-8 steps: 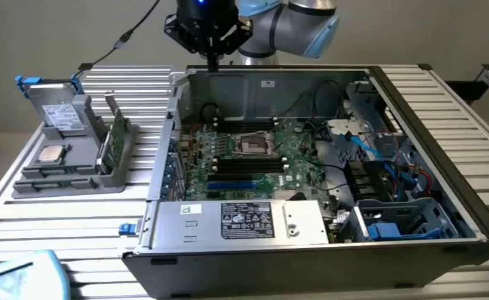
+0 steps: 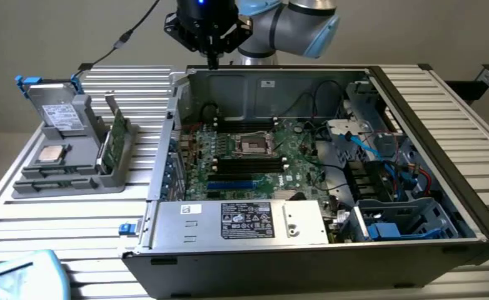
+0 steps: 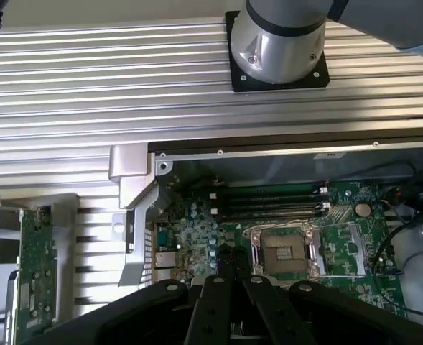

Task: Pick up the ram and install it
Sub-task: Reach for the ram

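Black gripper (image 2: 214, 61), shut and empty, hangs upper centre above the open computer case (image 2: 266, 81); the thin green ram stick (image 2: 115, 142) stands edgewise in a grey holder (image 2: 61, 181) lower left, long axis left to right.

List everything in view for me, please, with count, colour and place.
Computer case: one, black, open, on slatted silver table.
Motherboard: one, green, inside case, socket empty.
Power supply: one, silver, case's near end.
Holder: one, grey, exterior view's left of case.
Processor chip: one, silver, in holder.
Green circuit boards: count unclear, upright in holder.
Arm: one, grey and blue, behind case.
Gripper: one, black, shut, above case's rear wall.
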`<state>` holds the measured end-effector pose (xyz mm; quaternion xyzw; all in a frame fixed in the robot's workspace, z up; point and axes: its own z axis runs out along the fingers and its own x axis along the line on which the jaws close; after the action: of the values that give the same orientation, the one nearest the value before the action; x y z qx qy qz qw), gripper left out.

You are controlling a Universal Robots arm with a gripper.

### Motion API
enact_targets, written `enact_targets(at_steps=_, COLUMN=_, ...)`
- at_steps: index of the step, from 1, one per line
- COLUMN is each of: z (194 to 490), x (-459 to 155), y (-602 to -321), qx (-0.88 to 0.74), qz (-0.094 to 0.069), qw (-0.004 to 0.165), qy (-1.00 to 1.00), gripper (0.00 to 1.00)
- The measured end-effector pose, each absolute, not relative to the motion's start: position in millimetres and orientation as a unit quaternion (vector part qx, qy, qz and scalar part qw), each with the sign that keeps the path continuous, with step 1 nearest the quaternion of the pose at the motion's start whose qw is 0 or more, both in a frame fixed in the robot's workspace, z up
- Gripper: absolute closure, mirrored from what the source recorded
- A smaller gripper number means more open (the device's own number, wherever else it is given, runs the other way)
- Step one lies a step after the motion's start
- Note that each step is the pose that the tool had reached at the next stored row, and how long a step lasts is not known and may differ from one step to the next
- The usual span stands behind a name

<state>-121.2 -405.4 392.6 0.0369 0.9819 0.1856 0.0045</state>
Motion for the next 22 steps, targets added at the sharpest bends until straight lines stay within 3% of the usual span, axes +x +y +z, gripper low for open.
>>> enact_targets(at_steps=22, z=392.6, x=-211.2, y=-404.4, qx=0.037, qz=0.188, qw=0.004, qy=0.981, gripper=0.89)
